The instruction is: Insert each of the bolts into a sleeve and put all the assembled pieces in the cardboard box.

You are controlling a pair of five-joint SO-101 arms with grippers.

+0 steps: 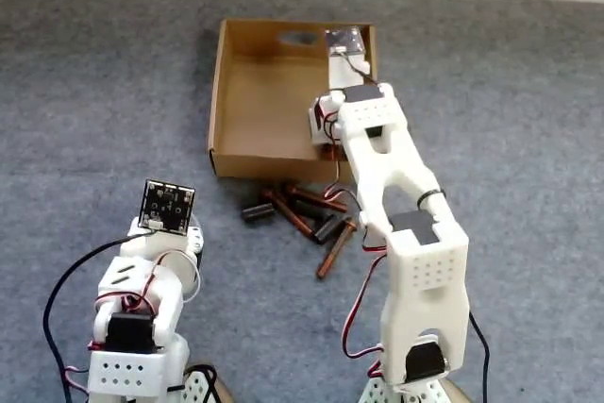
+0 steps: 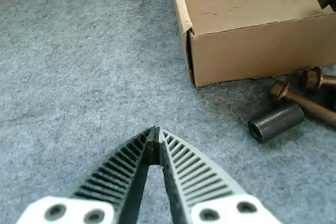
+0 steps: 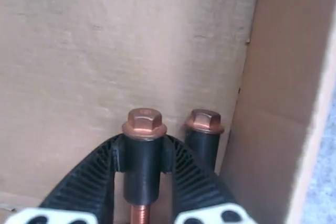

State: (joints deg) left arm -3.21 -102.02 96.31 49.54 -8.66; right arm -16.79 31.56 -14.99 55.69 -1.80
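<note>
Right end effector [image 3: 143, 142] pinching assembled bolt-in-sleeve [image 3: 144, 123] inside cardboard box [image 3: 273, 103], just beside second assembled piece [image 3: 205, 135] by the wall. Best: lower it, spread slowly, avoid knocking the neighbour. Left end effector [image 2: 155, 137] pressed together over carpet [image 2: 79, 51]; loose sleeve [image 2: 275, 121] and bolts [image 2: 302, 100] outside box.

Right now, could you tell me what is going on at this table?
The right gripper is inside the box, shut on an assembled piece, a bolt in its sleeve. A second assembled piece sits right beside it, near the box's wall. The left gripper is shut and empty over the carpet outside the box. Loose bolts and sleeves lie in front of the box, not yet assembled.
</note>
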